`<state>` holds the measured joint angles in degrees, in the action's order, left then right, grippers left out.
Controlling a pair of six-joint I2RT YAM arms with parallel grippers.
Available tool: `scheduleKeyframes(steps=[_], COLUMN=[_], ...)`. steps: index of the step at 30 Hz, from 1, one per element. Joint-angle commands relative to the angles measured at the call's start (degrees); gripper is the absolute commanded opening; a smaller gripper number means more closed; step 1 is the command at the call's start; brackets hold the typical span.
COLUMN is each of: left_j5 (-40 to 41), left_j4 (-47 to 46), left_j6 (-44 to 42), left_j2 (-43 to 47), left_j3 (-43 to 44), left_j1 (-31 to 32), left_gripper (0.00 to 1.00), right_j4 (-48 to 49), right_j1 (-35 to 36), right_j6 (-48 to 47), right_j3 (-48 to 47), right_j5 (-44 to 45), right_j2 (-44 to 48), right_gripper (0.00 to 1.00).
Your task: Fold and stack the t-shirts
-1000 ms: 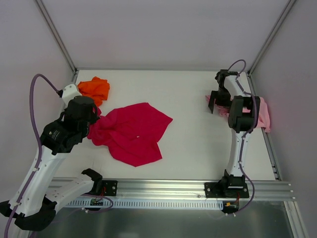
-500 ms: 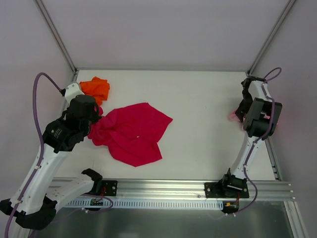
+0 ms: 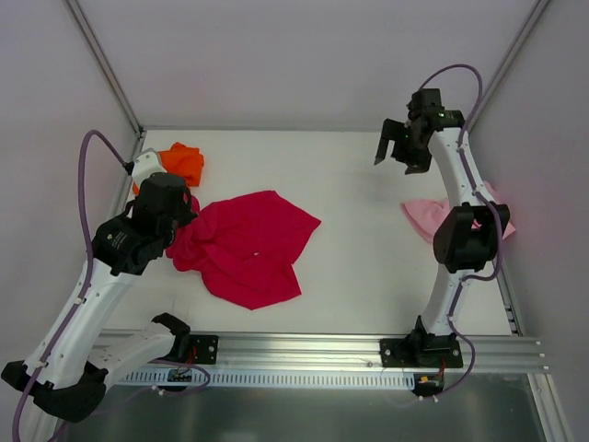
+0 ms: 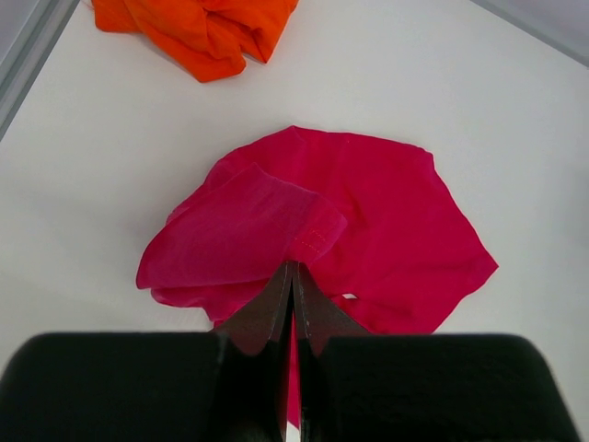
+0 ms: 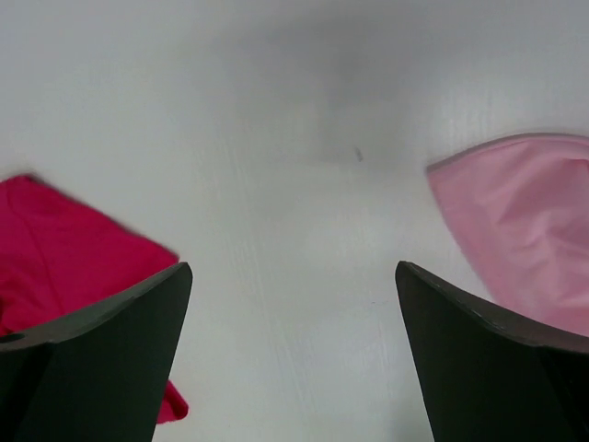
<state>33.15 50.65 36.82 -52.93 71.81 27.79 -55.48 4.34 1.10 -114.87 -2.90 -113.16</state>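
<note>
The crimson t-shirt (image 3: pixel 248 244) lies rumpled and spread at the left middle of the table. My left gripper (image 3: pixel 178 214) is at its left edge. In the left wrist view the gripper (image 4: pixel 293 269) is shut on a raised fold of the crimson cloth (image 4: pixel 368 212). The orange t-shirt (image 3: pixel 179 164) lies bunched at the back left, and shows in the left wrist view (image 4: pixel 198 28). The pink t-shirt (image 3: pixel 428 219) lies at the right, partly hidden by my right arm. My right gripper (image 3: pixel 396 150) is open and empty, held high near the back. Under it (image 5: pixel 293 285) is bare table, with pink cloth (image 5: pixel 525 221) to its right.
White walls with metal corner posts (image 3: pixel 106 69) close in the table at the back and both sides. A metal rail (image 3: pixel 304 345) runs along the near edge. A crimson corner (image 5: pixel 64 258) shows at the left of the right wrist view.
My right arm has swung from the pink shirt at the right edge up towards the back, gripper open. The pink shirt now lies partly uncovered. My left arm has shifted slightly, still on the crimson shirt.
</note>
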Motion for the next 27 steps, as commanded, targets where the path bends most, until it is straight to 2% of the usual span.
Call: scheduleKeyframes(steps=[1,3,5,7,8,11,16,21,27], left_j5=[-0.5,-0.8,-0.9,-0.9,-0.8,-0.8,-0.5,0.3,-0.2], left_j4=[-2.9,-3.2,-3.3,-3.5,-3.5,-3.6,-3.7,-3.7,-4.3], left_j6=[-0.5,-0.3,-0.2,-0.1,0.0,0.6,0.7,0.7,0.9], left_j2=[-0.5,-0.9,-1.5,-1.8,-1.9,-2.1,-1.9,-1.3,-1.4], left_j3=[-0.5,-0.4,-0.1,-0.1,-0.2,-0.4,-1.0,-1.6,-2.0], left_j1=[0.5,0.4,0.5,0.4,0.5,0.4,0.5,0.5,0.5], left_gripper=[0.00,0.00,0.00,0.00,0.00,0.00,0.00,0.00,0.00], right_j4=[-4.4,-2.4,0.1,2.1,2.4,2.5,6.1,6.9,11.1], right_j1=[5.9,12.3,17.4,20.9,24.8,31.3,35.6,39.9,42.2], right_j6=[0.1,-0.7,-0.3,0.7,1.3,1.7,3.6,1.8,1.3], right_j3=[1.4,9.6,16.8,20.9,22.4,25.3,31.1,33.9,32.7], right_j5=[-8.4,-6.7,-10.9,-14.6,-16.2,-16.4,-18.8,-20.3,-22.1], right_j2=[2.1,4.6,8.1,10.3,11.9,13.4,13.4,10.5,4.5], right_gripper=[1.00,0.99,0.96,0.95,0.95,0.94,0.88,0.88,0.86])
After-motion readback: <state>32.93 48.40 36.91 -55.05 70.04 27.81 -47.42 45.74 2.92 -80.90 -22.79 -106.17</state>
